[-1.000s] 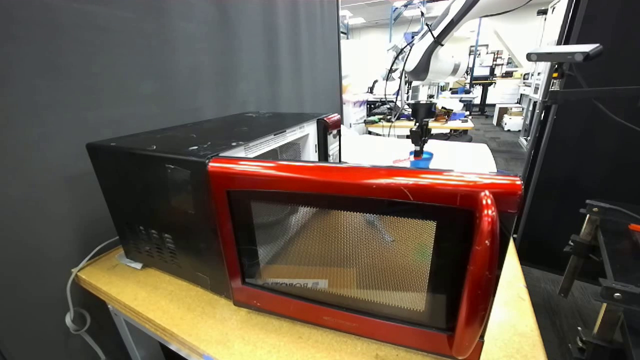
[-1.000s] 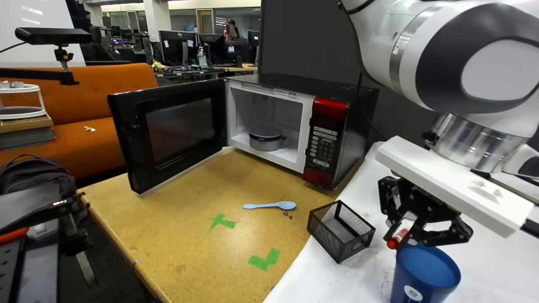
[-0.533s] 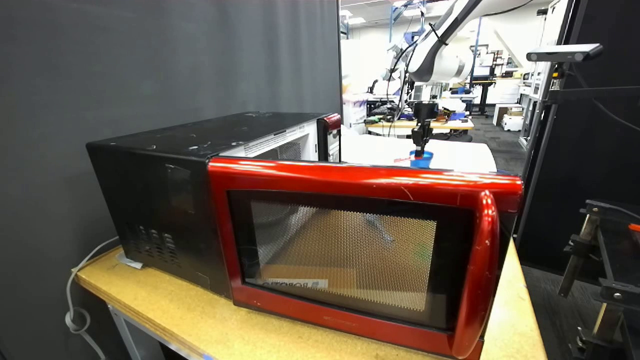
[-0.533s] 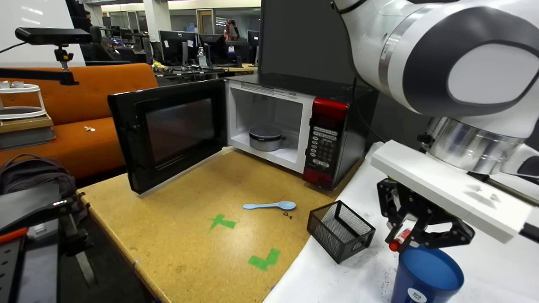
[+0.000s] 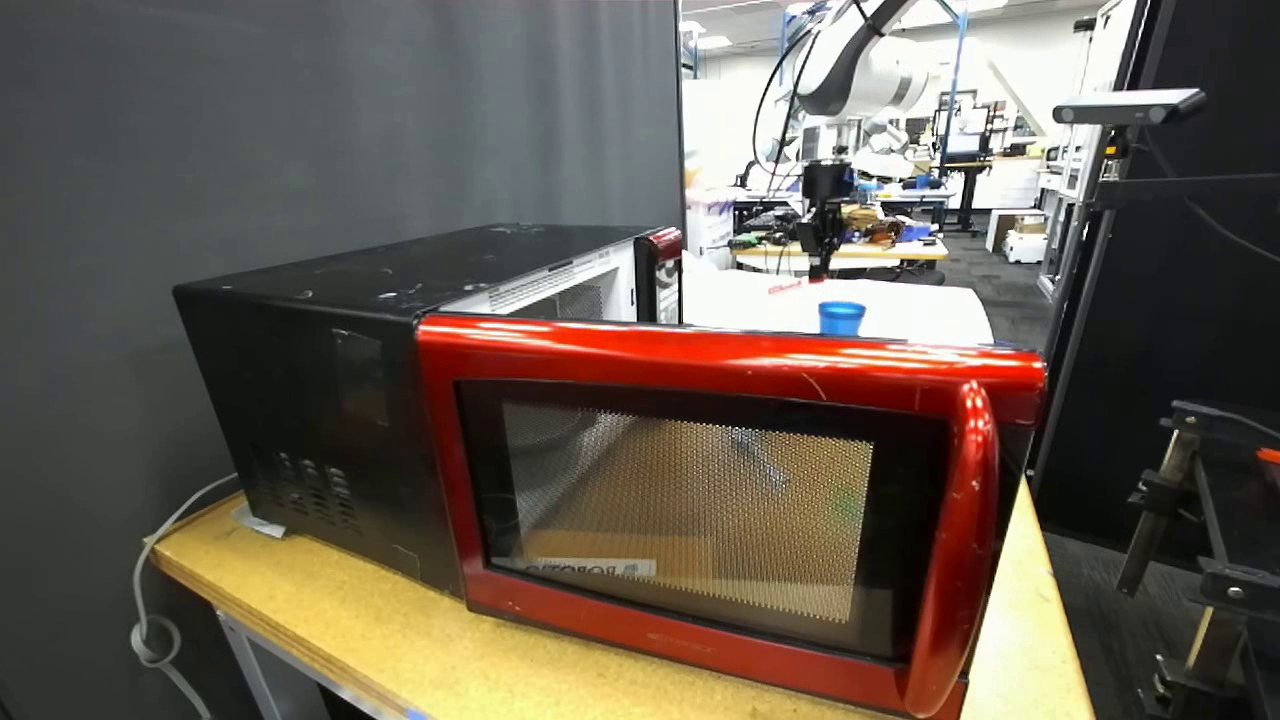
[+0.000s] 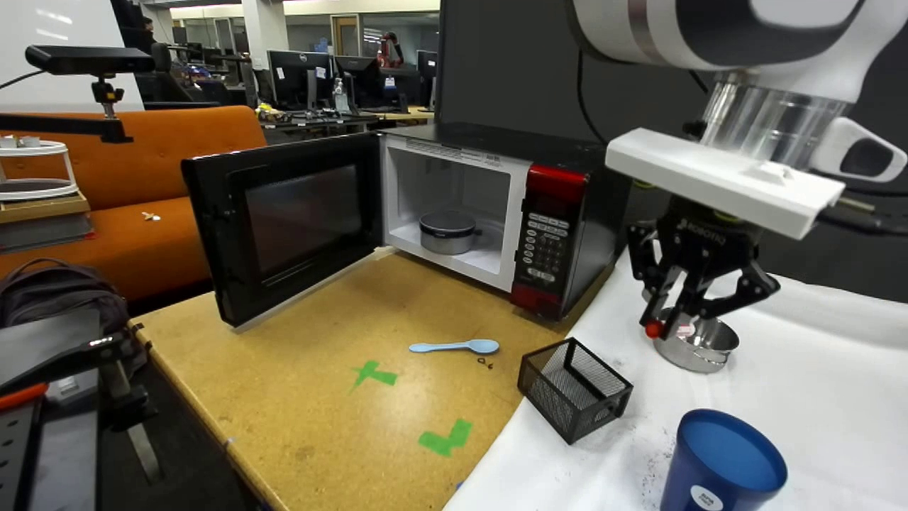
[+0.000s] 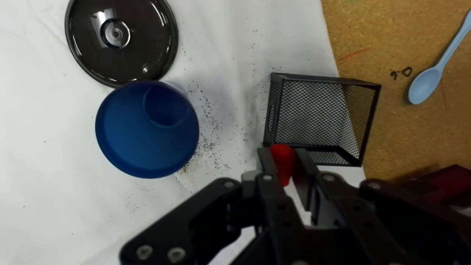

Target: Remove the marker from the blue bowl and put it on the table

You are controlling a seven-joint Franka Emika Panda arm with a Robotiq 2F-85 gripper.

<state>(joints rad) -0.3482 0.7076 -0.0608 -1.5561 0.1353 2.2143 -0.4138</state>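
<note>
My gripper [image 6: 661, 321] is shut on a red marker [image 6: 653, 329], held above the table [image 6: 837, 383] with its white cover. In the wrist view the gripper [image 7: 284, 154] has the marker's red end [image 7: 283, 162] between its fingertips. In an exterior view the gripper [image 5: 819, 272] holds the marker [image 5: 788, 287] roughly level, sticking out to one side. The blue bowl [image 6: 681, 461], deep and cup-like, stands upright below and apart from the gripper. It also shows in the wrist view [image 7: 147, 147], with no marker visible in it, and in an exterior view [image 5: 842, 319].
A black mesh basket [image 6: 546, 408] stands near the gripper. A silver dish [image 6: 691, 355] sits behind the fingertips. A dark round lid [image 7: 147, 48] lies beside the blue bowl. The open microwave [image 6: 454, 152] and a light-blue spoon [image 6: 482, 346] are on the wooden tabletop [image 6: 319, 426].
My gripper has risen with the marker and moved away from over the blue bowl. The silver dish has come into view behind it. The bowl has shifted very slightly.
</note>
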